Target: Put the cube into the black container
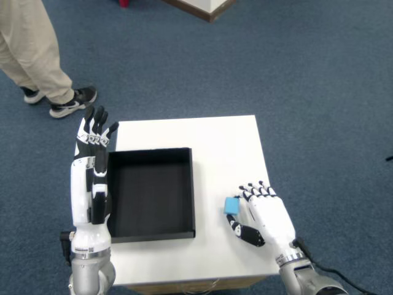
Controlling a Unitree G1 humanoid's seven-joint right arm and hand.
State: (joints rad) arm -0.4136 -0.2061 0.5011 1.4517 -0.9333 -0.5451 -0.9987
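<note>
Nearest us we list the right hand, low over the white table, fingers open beside the blue cube, which sits at its fingertips, left side; whether it truly grips we cannot tell. Beyond and leftward: the black container, apart from the cube. Left hand upright beside it.

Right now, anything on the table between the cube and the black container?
No. In the head view, only bare white table separates the blue cube, at the right robot hand's fingertips, from the black container.
</note>
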